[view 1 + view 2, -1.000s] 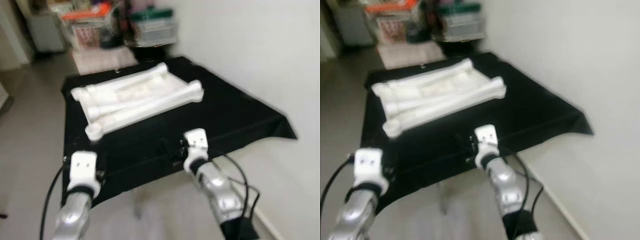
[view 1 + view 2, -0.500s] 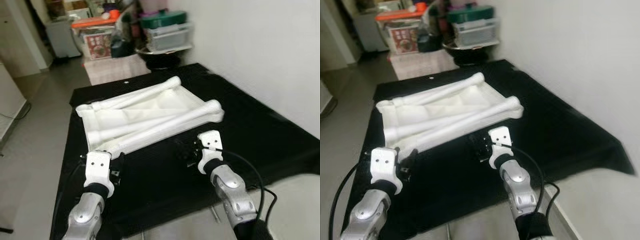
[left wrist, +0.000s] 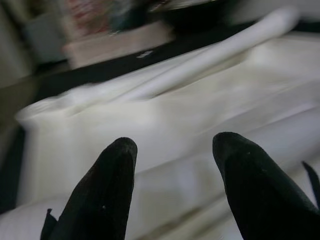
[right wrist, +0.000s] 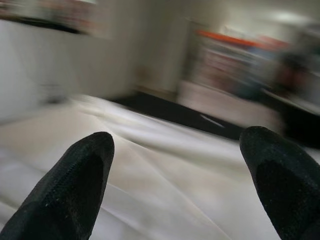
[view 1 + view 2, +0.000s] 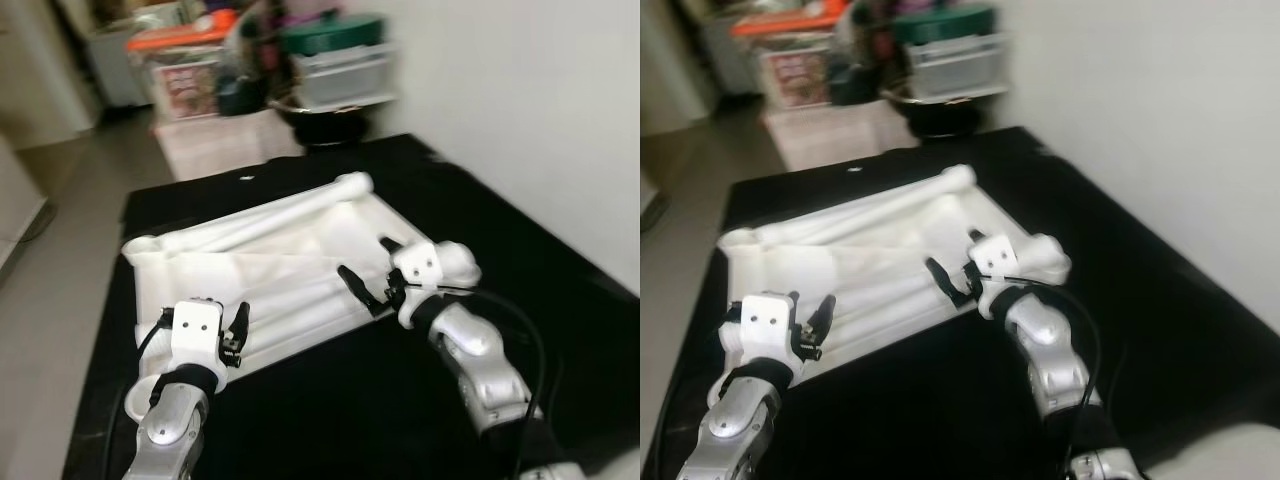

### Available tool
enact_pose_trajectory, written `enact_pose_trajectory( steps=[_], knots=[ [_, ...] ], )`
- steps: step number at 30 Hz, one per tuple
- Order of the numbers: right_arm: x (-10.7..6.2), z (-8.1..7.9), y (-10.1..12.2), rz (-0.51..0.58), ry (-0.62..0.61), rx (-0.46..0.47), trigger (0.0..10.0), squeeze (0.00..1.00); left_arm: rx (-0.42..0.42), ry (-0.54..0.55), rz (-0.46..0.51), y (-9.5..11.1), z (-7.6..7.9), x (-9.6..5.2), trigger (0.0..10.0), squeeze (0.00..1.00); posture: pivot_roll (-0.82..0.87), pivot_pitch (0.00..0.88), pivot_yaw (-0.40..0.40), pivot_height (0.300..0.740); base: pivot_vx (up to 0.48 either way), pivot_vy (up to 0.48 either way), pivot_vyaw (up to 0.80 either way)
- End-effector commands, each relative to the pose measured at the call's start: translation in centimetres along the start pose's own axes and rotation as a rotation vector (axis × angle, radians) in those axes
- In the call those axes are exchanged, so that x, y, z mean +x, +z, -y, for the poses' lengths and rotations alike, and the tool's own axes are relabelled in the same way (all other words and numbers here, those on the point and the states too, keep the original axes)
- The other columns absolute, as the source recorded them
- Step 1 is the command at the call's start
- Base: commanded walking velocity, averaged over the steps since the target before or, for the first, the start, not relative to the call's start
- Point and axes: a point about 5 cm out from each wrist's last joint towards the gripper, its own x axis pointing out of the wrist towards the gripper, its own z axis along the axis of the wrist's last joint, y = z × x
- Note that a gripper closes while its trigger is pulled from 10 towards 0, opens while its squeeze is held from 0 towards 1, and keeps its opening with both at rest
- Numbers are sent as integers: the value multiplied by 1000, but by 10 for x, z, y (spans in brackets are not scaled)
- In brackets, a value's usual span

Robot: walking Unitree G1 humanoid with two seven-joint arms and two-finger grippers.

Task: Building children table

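The right gripper [image 5: 365, 275] reaches forward from a bent silver arm, its fingers [image 4: 85, 185] spread wide and holding nothing, poised over the near right part of the white table parts [image 5: 290, 250]. The left gripper [image 5: 238, 325] is raised at the near left edge of the same white parts, its fingers [image 3: 102, 192] parted and empty. The parts, a flat panel with long round legs lying across it, rest on a black cloth [image 5: 500, 250] beside a pale wall [image 5: 540, 110]. The head views show storage boxes [image 5: 340, 60] on the floor beyond; the left wrist view shows the legs up close.
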Motion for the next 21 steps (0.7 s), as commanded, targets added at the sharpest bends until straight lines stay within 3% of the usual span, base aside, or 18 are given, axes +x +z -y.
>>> enact_pose_trajectory(
  steps=[1,6,7,8,9,13,18,21],
  knots=[
    [-1,-2,4,7,87,-31,10000,0,20,-61,-2,2,8,-2,10000,0,-21,0,53,740,0,0,800],
    [-2,0,8,1,130,-64,10000,0,38,-112,-3,3,15,-3,10000,0,-19,0,49,740,0,0,800],
    [-3,4,8,-33,154,-114,10000,0,68,-199,-5,3,25,-6,10000,0,-15,0,40,740,0,0,0],
    [-3,4,8,-33,154,-114,10000,0,68,-199,-5,3,25,-6,10000,0,-15,0,40,740,0,0,0],
    [-6,10,7,-98,193,-201,10000,0,100,-306,-7,3,37,-12,10000,0,-16,0,40,740,0,0,0],
    [-7,13,7,-122,210,-231,10000,0,104,-325,-6,3,40,-14,10000,0,-16,0,40,740,0,0,0],
    [-9,26,13,-278,264,-379,10000,0,63,-294,-45,0,37,-14,10000,0,-17,0,35,740,0,-469,0],
    [-10,37,14,-389,239,-411,10000,0,63,-264,-90,-6,35,-13,10000,0,-19,0,37,740,0,0,0]
  ],
)
